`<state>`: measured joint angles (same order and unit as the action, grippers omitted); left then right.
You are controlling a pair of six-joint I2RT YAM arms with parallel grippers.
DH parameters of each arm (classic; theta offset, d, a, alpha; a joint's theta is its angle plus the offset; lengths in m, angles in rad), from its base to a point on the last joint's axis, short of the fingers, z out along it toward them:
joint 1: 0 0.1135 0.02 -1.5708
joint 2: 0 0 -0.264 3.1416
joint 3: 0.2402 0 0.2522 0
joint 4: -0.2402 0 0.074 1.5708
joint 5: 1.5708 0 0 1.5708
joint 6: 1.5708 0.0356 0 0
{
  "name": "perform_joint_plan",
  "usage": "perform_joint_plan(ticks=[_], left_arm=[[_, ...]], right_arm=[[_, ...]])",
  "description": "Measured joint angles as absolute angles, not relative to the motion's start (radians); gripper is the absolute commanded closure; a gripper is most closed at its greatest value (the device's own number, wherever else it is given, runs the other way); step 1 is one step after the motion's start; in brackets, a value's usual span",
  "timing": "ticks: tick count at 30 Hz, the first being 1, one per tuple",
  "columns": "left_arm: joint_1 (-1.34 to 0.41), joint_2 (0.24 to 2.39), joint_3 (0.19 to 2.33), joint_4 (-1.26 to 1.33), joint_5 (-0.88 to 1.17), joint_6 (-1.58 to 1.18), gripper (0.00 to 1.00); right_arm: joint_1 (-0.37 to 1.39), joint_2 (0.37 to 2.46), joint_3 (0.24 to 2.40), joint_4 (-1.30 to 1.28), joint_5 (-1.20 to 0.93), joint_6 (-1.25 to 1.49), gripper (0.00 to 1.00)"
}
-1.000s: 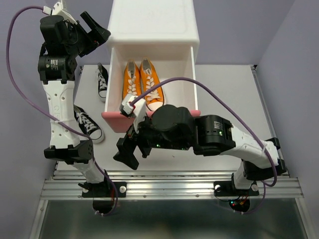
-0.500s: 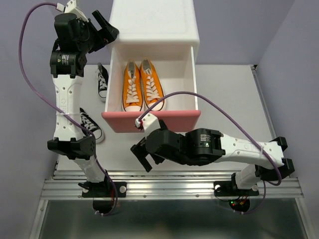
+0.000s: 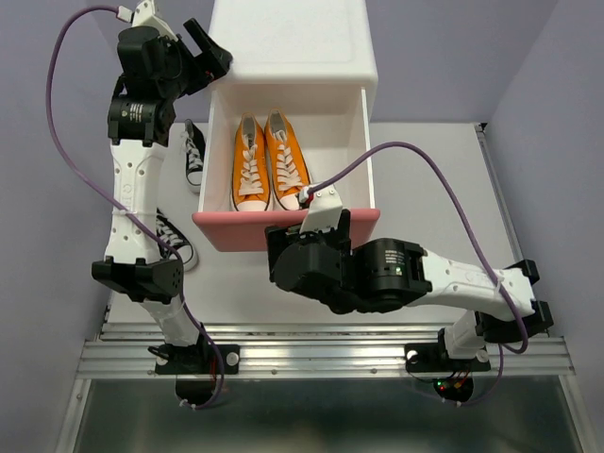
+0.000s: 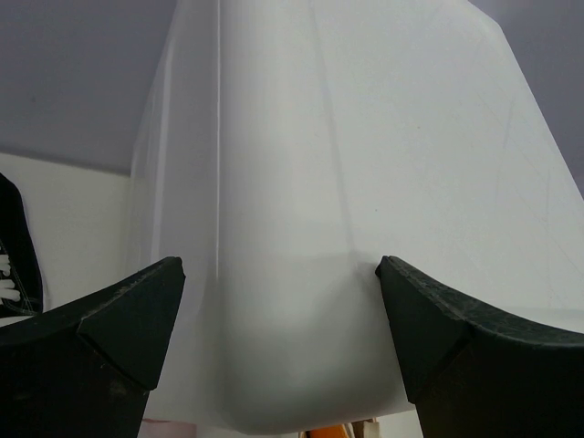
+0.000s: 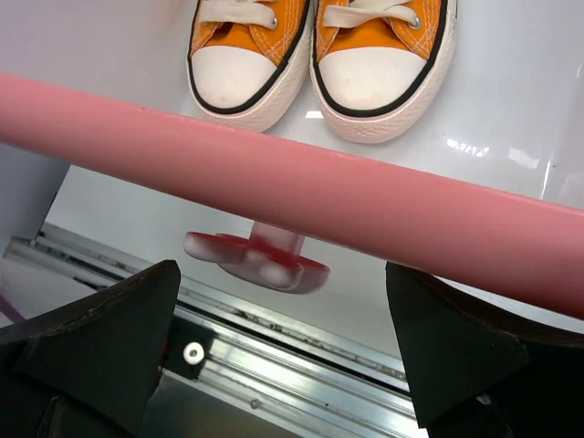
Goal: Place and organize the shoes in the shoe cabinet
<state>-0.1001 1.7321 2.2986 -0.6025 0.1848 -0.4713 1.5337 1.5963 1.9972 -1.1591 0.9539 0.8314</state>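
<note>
The white shoe cabinet [image 3: 291, 42] stands at the back, with its pink-fronted drawer [image 3: 283, 229] pulled out. Two orange shoes [image 3: 267, 160] lie side by side inside it, toes toward the front [image 5: 319, 64]. Two black shoes lie on the table to the left, one [image 3: 193, 154] beside the drawer and one [image 3: 173, 241] partly behind my left arm. My left gripper [image 3: 209, 52] is open at the cabinet's top left corner, and the white wall [image 4: 347, 182] fills its view. My right gripper [image 5: 283, 356] is open just in front of the drawer's knob [image 5: 258, 262], touching nothing.
An aluminium rail [image 3: 321, 357] runs along the table's near edge, far below my right gripper [image 5: 274, 374]. Purple cables loop over both arms. Bare white tabletop [image 3: 434, 189] lies to the right of the drawer. Purple walls close in the sides.
My right arm has swung from the drawer's front left corner to its middle, turning to face the knob. My left gripper has shifted right, up to the cabinet's corner.
</note>
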Motion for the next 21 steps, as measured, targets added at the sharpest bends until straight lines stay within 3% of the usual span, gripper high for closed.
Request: perform_joint_plan(ticks=[10,21], left_arm=[[-0.110,1.664,2.152,-0.478,0.145,-0.492,0.01],[-0.112,1.617,2.055,-0.392,0.117,-0.506,0.01]], right_arm=[[1.539,1.724,2.078,-1.245,1.048,1.006,0.11],[1.539,1.812,2.191,-1.345,1.129,1.105,0.47]])
